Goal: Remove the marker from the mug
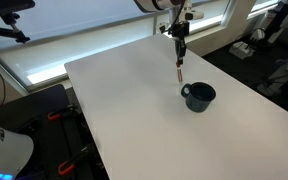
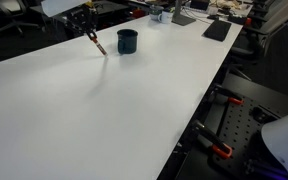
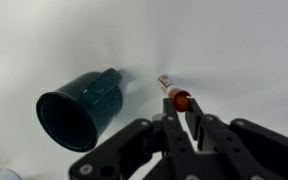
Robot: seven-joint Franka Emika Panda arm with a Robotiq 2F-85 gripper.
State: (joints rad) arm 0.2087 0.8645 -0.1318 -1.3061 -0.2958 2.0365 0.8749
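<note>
The dark blue-grey mug [image 1: 198, 96] stands on the white table [image 1: 154, 120]; it also shows in an exterior view [image 2: 127, 41] and in the wrist view [image 3: 79, 105]. My gripper [image 1: 181, 45] is shut on the reddish marker [image 1: 180, 71], which hangs from the jaws outside the mug, just beside it, its lower end close to the table. In an exterior view the gripper [image 2: 88, 32] holds the marker [image 2: 98, 44] beside the mug. In the wrist view the jaws [image 3: 182, 108] pinch the marker [image 3: 174, 92] at its reddish end.
The table's edges run close behind the mug in an exterior view [image 2: 184, 25]. A dark flat object [image 2: 217, 30] lies at the far corner. Black stands and clutter sit around the table [image 1: 264, 45].
</note>
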